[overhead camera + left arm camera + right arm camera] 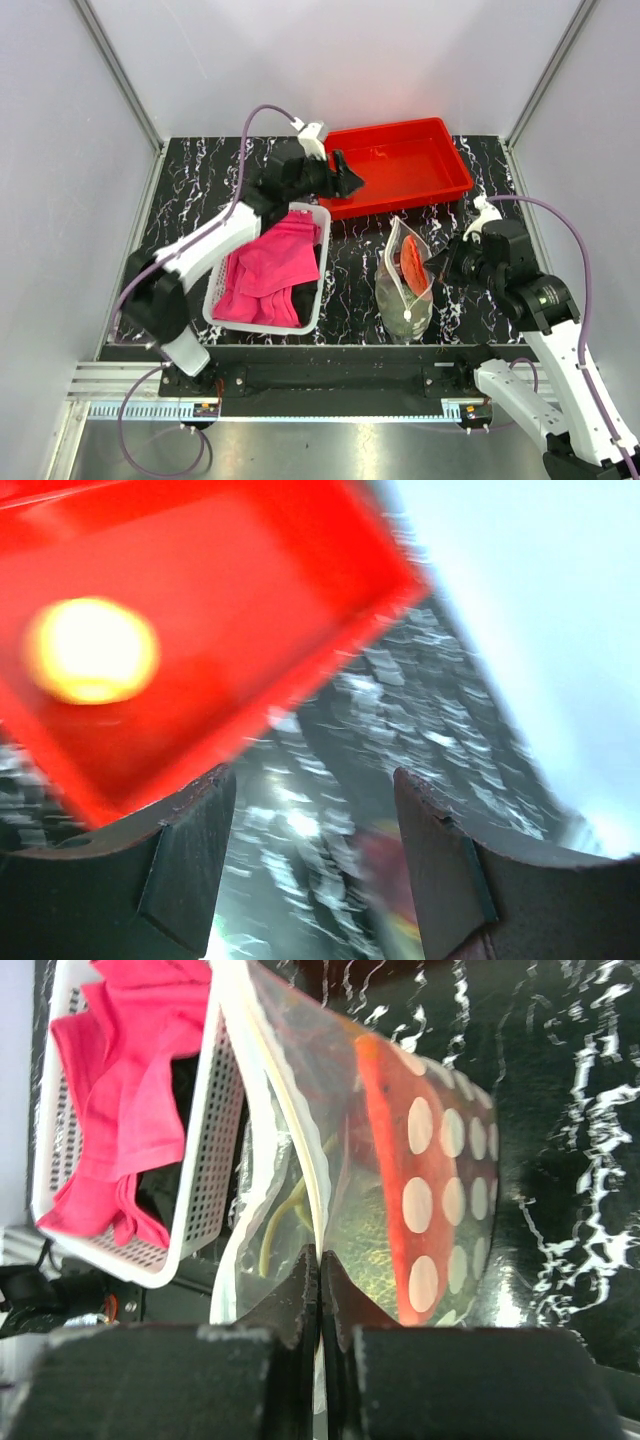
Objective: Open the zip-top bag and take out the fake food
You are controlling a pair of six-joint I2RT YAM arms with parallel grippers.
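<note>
- Two claws in view, each in a different state.
- Left gripper [345, 178] hovering over the near left corner of the red tray [420, 150], with its dark, blunt fingers [185, 860] spread wide apart and nothing between them.
- Shallow rectangular tray of glossy red plastic; on its floor a round yellow-orange piece [92, 650], too blurred in the left wrist view to name.
- Right gripper [320, 1265] pressed together and clamped on the pale rim of the zip-top bag [330, 1110].
- Bag of clear, crinkly film printed with pale round dots, hanging from the right gripper between the basket [313, 300] and the right arm, its upper lips parted.
- Fake food inside the bag: a flat red slice [385, 1170] against the dotted wall, a greenish-yellow mass beside it and a thin curved stem [280, 1220].
- White plastic basket with walls perforated in fine rows, holding soft, crumpled pink cloth [270, 265] over something dark.
- Tabletop black, veined with white like marble.
</note>
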